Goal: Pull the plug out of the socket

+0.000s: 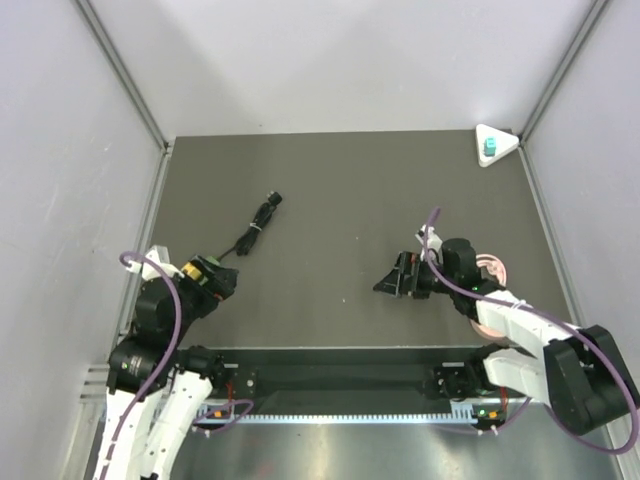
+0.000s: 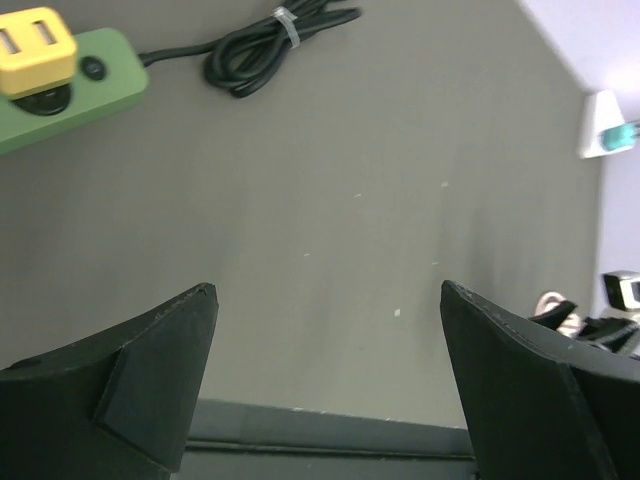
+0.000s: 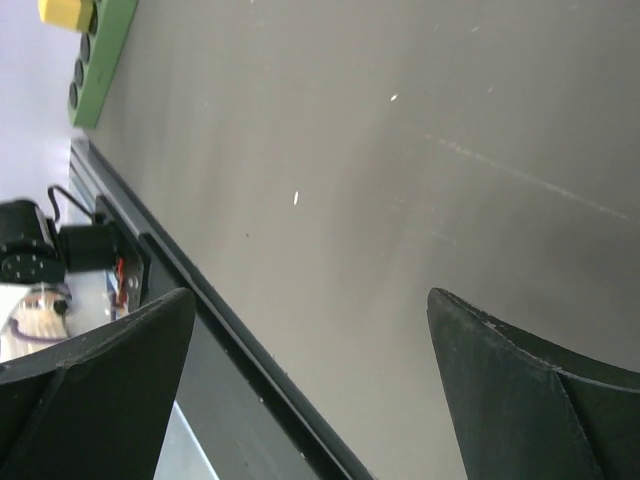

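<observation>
The teal plug (image 1: 489, 150) stands in the white triangular socket (image 1: 505, 140) at the table's far right corner. The left wrist view catches the socket (image 2: 596, 120) and plug (image 2: 623, 135) small at its right edge. My left gripper (image 1: 222, 283) hovers over the near left of the table, far from them. Its jaws (image 2: 325, 292) are open with only bare mat between them. My right gripper (image 1: 388, 284) points left over the near middle of the table. It is open too (image 3: 310, 295) and holds nothing.
A green power strip (image 2: 95, 85) carrying a yellow cube (image 2: 35, 45) lies near the left gripper. Its black cable (image 1: 262, 218) is coiled farther back. A pink disc (image 1: 493, 268) sits under the right arm. Walls close in both sides and the back.
</observation>
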Robot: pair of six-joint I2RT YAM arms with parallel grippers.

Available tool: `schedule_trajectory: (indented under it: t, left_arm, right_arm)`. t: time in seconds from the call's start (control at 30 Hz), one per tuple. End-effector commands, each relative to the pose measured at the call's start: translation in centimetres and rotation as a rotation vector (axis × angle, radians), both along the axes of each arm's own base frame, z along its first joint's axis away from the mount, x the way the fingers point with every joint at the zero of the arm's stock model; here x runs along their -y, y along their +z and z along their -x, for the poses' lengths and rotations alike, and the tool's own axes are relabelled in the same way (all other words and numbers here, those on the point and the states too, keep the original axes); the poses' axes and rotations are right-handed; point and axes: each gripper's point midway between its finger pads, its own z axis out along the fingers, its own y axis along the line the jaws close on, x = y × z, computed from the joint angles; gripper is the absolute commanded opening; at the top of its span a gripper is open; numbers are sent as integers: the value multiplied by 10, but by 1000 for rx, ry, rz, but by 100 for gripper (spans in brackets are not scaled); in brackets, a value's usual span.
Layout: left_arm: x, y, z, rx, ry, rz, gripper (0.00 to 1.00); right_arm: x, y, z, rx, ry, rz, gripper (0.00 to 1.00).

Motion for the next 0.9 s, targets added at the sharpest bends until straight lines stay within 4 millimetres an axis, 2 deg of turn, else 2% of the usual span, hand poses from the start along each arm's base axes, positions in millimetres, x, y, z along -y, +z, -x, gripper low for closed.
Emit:
schedule_trajectory:
  t: [0.0,0.1,0.13,0.17,0.23,0.27,0.33,0.37,0.4,0.47,0.5,0.53,0.63,0.77,0.87]
  left_arm:
    - [-11,-11,1,-126,20,-94,97]
    - [-19,-22,1,-212,50,-147,97]
    - [-31,-29,6,-259,123,-167,96]
    - [-37,-30,7,-285,162,-173,96]
    - [-42,-29,7,-305,200,-184,94]
    - [-40,-26,4,-302,185,-187,94]
    - [-39,-26,0,-312,170,-202,93]
    - [-46,-22,-4,-324,212,-222,92]
    - [-51,-25,0,-362,242,-237,91]
    - [-61,-26,-3,-405,310,-270,91]
    - [-71,-26,-3,-418,369,-304,91]
    - [-74,-30,-3,-441,392,-311,92]
    - [-68,-44,-11,-532,411,-299,92]
    - [-53,-47,-31,-571,417,-231,91]
    - [-62,-46,-45,-552,459,-256,88]
  right_arm:
    - [-15,22,-7,90,104,-29,100]
    - [-28,29,-11,117,132,-15,100]
    - [-38,31,-5,125,168,-14,100]
    - [-44,36,-9,140,166,-8,100]
    - [-63,43,0,165,219,-14,100]
    - [-70,47,-3,186,217,-8,100]
    - [-90,53,8,215,266,-11,100]
    - [-98,54,3,228,259,1,100]
    - [-110,55,12,235,298,-3,100]
    - [-127,57,14,249,324,-10,100]
    - [-137,56,22,252,354,-16,100]
    - [-143,55,24,251,365,-18,100]
    - [-165,53,36,224,408,-37,100]
    - [-188,57,42,228,429,-51,100]
    - [-200,60,45,234,445,-60,100]
